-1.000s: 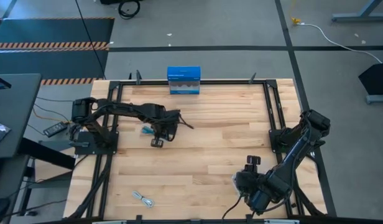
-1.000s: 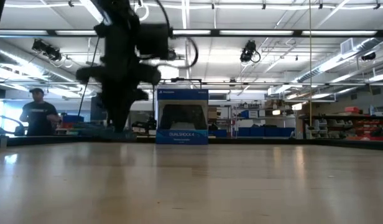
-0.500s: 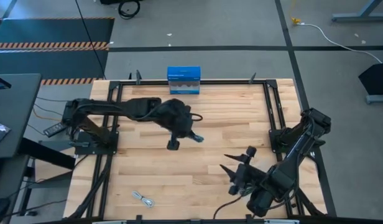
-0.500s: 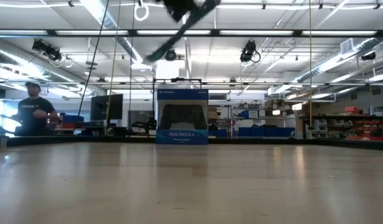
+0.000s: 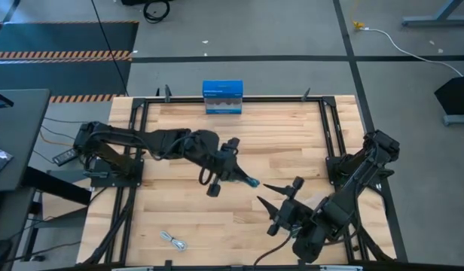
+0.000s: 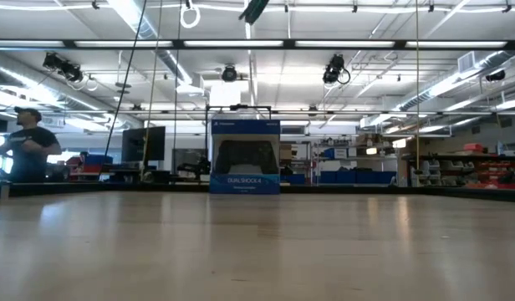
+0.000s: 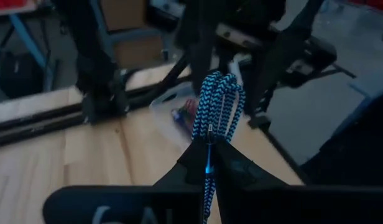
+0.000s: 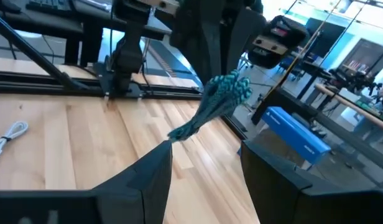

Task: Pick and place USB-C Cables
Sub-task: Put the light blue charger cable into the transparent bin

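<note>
Left claw (image 5: 243, 179) pinched on the teal cable (image 5: 250, 181) at mid-frame, right claw (image 5: 271, 202) wide just below: best slid around the loops squarely before clamping.

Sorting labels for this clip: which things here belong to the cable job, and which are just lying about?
Job:
- teal cable, held by the shut left claw
- white cable, lying on the table's near left
- right claw, open, facing the teal cable

Lying about:
- blue box at the far edge
- table
</note>
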`<action>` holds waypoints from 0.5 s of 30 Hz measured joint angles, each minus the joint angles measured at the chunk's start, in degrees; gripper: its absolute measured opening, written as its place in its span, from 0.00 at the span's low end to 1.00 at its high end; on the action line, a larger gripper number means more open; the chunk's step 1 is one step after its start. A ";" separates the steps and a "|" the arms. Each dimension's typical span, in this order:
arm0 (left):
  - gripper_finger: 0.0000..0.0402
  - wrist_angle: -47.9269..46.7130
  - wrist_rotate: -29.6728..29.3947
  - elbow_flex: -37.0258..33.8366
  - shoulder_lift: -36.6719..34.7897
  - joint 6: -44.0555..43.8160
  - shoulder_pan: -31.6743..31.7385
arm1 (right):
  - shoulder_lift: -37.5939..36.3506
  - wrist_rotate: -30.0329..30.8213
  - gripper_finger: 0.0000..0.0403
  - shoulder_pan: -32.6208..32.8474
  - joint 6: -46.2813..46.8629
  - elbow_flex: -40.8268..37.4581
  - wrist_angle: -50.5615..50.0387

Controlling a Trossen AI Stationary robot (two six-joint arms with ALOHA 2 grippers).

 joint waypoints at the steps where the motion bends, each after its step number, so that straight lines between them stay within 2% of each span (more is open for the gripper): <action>1: 0.04 0.76 -0.09 0.00 0.19 0.01 -0.41 | 0.00 -0.11 0.49 -0.26 -2.01 -0.01 1.81; 7: 0.04 0.58 -0.39 -0.04 1.37 0.11 -2.12 | 0.00 -1.06 0.49 -1.57 -14.26 0.00 12.70; 15: 0.04 2.23 -0.37 -0.04 2.12 0.12 -3.82 | 0.00 -5.40 0.47 -4.13 -17.82 0.00 15.67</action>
